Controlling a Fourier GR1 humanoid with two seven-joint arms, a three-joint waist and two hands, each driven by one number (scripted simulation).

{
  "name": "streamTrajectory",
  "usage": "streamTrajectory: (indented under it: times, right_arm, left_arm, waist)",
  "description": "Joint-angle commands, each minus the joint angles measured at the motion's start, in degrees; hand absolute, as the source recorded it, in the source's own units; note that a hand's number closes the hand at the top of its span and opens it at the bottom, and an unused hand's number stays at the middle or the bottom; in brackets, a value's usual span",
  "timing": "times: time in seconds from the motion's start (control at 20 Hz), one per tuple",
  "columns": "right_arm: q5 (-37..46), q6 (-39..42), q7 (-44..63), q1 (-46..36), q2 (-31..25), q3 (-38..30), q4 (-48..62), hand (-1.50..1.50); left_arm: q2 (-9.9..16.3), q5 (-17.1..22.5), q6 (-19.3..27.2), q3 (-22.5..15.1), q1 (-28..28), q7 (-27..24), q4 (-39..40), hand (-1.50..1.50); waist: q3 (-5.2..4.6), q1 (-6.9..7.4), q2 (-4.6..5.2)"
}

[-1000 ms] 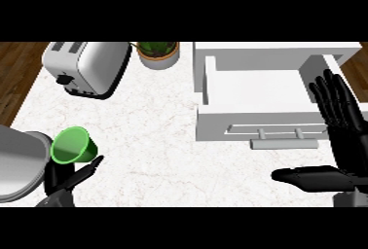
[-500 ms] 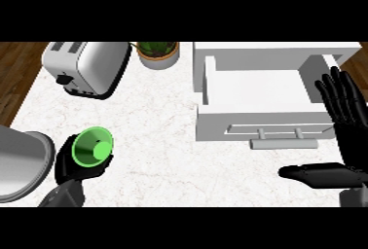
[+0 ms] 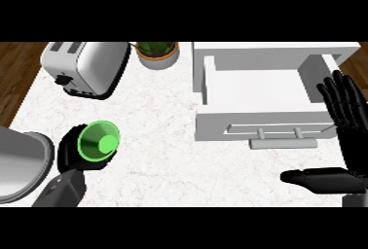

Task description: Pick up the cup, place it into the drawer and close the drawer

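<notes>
The green cup [image 3: 99, 142] is located at the left side of the white marbled counter [image 3: 158, 165], held in the left hand [image 3: 75, 156], whose black fingers curl around the cup's outer wall from the left and from below. The cup's open mouth faces up toward the head view, so that the round rim and the paler inner base are both visible; its long axis therefore runs roughly along the line of sight, tilted slightly toward the upper left. The left forearm enters from the lower left edge. Just left of the hand lies a grey rounded metal object [image 3: 18, 165], partly cut off by the view's edge. Well apart from the cup, at the upper right, the white drawer [image 3: 259, 127] stands pulled open, its interior visible and its bar handle [image 3: 282, 143] facing the lower edge. The right hand [image 3: 348, 146] shows at the right edge beside the drawer front, fingers straight and spread, thumb extended to the left, holding nothing. A silver toaster [image 3: 86, 65] and a potted plant [image 3: 156, 52] stand along the far edge
</notes>
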Motion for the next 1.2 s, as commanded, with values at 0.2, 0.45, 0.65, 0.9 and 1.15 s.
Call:
streamTrajectory:
  times: [0.2, 0.45, 0.65, 0.9, 1.15]
  right_arm:
    - [0.3, -0.6, 0.1, -0.8, 0.0, -0.7, 1.2, -1.5]
    - [0.9, -0.5, -0.6, 1.7, 0.7, 0.2, -0.5, -1.5]
    - [-1.4, -0.3, 1.7, -0.6, -1.1, -2.9, 1.0, -1.5]
    - [-1.6, 0.1, -0.2, 0.7, -1.6, -4.3, 1.1, -1.5]
    - [-0.2, -0.5, 3.2, 0.7, -0.2, -1.1, -1.8, -1.5]
  left_arm:
    - [0.3, 0.2, -8.4, -1.4, -1.3, -6.7, -5.1, 1.5]
    - [-2.5, -0.6, -4.4, -4.9, -7.0, 1.7, -11.5, 1.5]
    - [-4.6, -1.8, 0.5, -8.4, -7.6, 6.1, -21.4, 1.5]
    - [-8.8, -1.7, 7.9, -12.1, -8.8, 17.7, -34.7, 1.5]
    - [-9.8, -2.1, 14.2, -14.0, -18.7, 31.2, -40.2, 1.5]
  waist:
    - [0.08, 0.68, -0.21]
    - [0.19, 0.88, -0.57]
    - [0.25, 1.75, -0.84]
    - [0.24, 1.84, -0.82]
    - [0.22, 1.16, -0.78]
